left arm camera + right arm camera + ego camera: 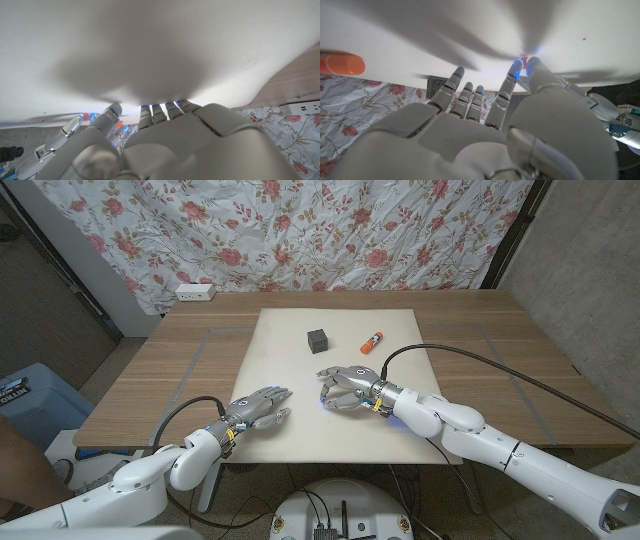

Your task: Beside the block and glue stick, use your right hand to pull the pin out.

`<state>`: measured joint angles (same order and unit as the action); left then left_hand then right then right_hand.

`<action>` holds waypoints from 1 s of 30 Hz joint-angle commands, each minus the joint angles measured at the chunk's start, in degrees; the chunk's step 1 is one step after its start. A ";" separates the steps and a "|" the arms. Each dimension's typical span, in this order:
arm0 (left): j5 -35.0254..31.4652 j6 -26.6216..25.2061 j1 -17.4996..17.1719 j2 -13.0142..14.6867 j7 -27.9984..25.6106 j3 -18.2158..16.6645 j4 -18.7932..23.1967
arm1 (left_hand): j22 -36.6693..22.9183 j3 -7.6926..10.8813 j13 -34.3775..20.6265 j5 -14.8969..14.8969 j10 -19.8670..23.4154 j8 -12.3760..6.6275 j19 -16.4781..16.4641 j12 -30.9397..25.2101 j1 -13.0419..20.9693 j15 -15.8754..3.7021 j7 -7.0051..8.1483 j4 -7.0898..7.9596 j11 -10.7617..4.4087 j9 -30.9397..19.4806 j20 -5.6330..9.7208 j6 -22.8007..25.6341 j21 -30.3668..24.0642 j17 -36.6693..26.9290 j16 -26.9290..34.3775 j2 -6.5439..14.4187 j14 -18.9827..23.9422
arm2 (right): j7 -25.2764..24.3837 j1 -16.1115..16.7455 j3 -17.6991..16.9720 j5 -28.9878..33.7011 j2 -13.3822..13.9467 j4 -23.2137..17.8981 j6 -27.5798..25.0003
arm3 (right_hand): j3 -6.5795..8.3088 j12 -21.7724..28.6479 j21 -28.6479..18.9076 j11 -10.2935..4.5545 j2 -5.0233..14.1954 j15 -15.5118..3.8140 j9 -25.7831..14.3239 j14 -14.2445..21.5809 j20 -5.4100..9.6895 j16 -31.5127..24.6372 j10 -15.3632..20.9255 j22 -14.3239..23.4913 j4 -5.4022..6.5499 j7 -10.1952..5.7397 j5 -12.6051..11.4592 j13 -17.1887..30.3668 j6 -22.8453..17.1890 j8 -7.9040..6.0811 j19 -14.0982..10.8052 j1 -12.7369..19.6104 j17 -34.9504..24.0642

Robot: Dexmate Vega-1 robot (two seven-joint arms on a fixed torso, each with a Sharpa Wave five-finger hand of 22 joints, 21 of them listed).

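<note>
A black block [319,340] and an orange glue stick [373,341] lie at the far middle of the white mat [285,330]. Nearer the front, my right hand [347,388] reaches left with its fingers curled down to the mat. In the right wrist view my right hand [485,135] brings thumb and one fingertip together on a small reddish pin [524,53] standing in the mat; the glue stick [342,64] and block [436,86] lie beyond. My left hand [258,408] rests on the mat's front left with fingers spread, holding nothing; the left wrist view sees this left hand [165,145] from behind.
The mat lies on a wooden table [170,360] with tape lines. A white power strip [194,291] sits at the far left edge before a floral curtain [330,230]. A black cable [480,360] arcs over the right side. A blue bin [30,405] stands off the table's left.
</note>
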<state>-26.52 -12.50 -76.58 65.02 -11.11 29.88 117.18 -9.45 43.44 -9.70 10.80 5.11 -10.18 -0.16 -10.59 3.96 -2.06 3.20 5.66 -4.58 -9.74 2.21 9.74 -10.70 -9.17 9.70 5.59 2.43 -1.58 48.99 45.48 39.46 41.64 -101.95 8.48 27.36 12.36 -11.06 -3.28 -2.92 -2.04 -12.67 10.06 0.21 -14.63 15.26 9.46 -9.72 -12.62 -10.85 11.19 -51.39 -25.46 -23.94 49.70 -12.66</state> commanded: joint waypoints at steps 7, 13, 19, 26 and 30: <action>-0.09 -0.29 -0.57 0.27 -0.71 -0.10 0.13 | -0.32 0.63 -0.35 -0.25 0.79 -0.46 -0.75 -0.45 0.76 -2.03 0.09 -0.41 0.00 -0.36 4.04 0.91 -0.38 -0.24 0.35 4.84 0.59 | -1.06 -0.64 0.45 -0.77 -0.89 1.64 0.90 | -0.40 0.04 -0.08 -0.48 0.45 -1.99 -0.44 0.59 0.48 -0.41 1.18 0.11 0.00 -0.04 -0.17 0.15 -2.70 -1.27 -0.86 1.24 -0.23; 0.10 -0.40 -0.14 0.09 -0.26 -0.06 -0.11 | -0.32 0.72 -0.35 -0.29 0.84 -0.45 -0.78 -0.46 0.91 -2.05 0.13 -0.62 -0.09 -0.36 4.01 0.96 -0.38 -0.24 0.35 4.88 0.63 | -1.66 -0.92 0.52 -0.82 -1.01 2.20 1.53 | -0.64 0.14 -0.15 -0.84 0.77 -2.24 -0.61 1.34 0.70 -0.72 1.97 0.11 0.21 -0.02 -0.08 0.14 -4.59 -2.11 -1.45 1.56 -0.31; -0.10 -0.22 0.48 -0.26 0.14 0.25 -0.43 | -0.32 0.77 -0.35 -0.34 0.93 -0.51 -0.85 -0.48 1.04 -2.03 0.07 -0.85 -0.08 -0.37 4.03 1.19 -0.39 -0.24 0.37 4.86 0.69 | -1.51 -0.92 0.47 -0.97 -0.93 2.16 1.35 | -0.73 0.17 -0.18 -0.81 0.97 -2.47 -0.67 1.54 0.93 -0.81 2.30 0.10 0.28 -0.06 -0.05 0.13 -5.26 -2.39 -1.74 1.73 -0.37; -0.16 0.11 0.69 -0.28 0.23 0.36 -0.58 | -0.32 0.81 -0.35 -0.40 1.08 -0.50 -0.99 -0.51 1.20 -2.00 0.09 -1.09 -0.19 -0.38 3.99 1.28 -0.42 -0.25 0.39 4.90 0.74 | -1.57 -0.66 0.33 -1.40 -0.76 2.07 1.43 | -0.82 0.20 -0.13 -1.25 1.22 -2.69 -0.72 1.72 1.01 -0.91 2.74 0.10 0.28 -0.05 -0.01 0.12 -6.27 -2.79 -1.90 2.07 -0.43; -0.27 0.47 0.70 -0.15 0.14 0.41 -0.65 | -0.32 0.82 -0.35 -0.45 1.18 -0.53 -1.00 -0.53 1.32 -2.03 0.15 -1.29 -0.13 -0.38 3.98 1.43 -0.41 -0.26 0.43 4.91 0.85 | -1.55 -0.57 0.31 -1.61 -0.77 2.07 1.43 | -0.84 0.18 -0.12 -1.49 1.37 -2.70 -0.74 1.73 1.13 -0.92 2.92 0.10 0.24 -0.01 0.01 0.12 -7.04 -3.10 -2.04 2.35 -0.47</action>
<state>-26.56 -12.63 -76.24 64.89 -11.31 30.06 116.81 -9.49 44.14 -9.89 10.36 5.55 -10.58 -0.15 -10.82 4.41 -1.95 3.39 4.96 -4.80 -9.74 2.18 9.96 -10.99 -9.33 9.77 5.59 2.57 -3.03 48.24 45.91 38.38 40.79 -99.98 9.74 26.64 12.36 -11.06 -4.41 -1.50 -2.26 -13.18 11.28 1.34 -15.28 17.62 9.45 -9.49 -12.72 -10.85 11.20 -57.63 -28.06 -25.50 51.14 -12.94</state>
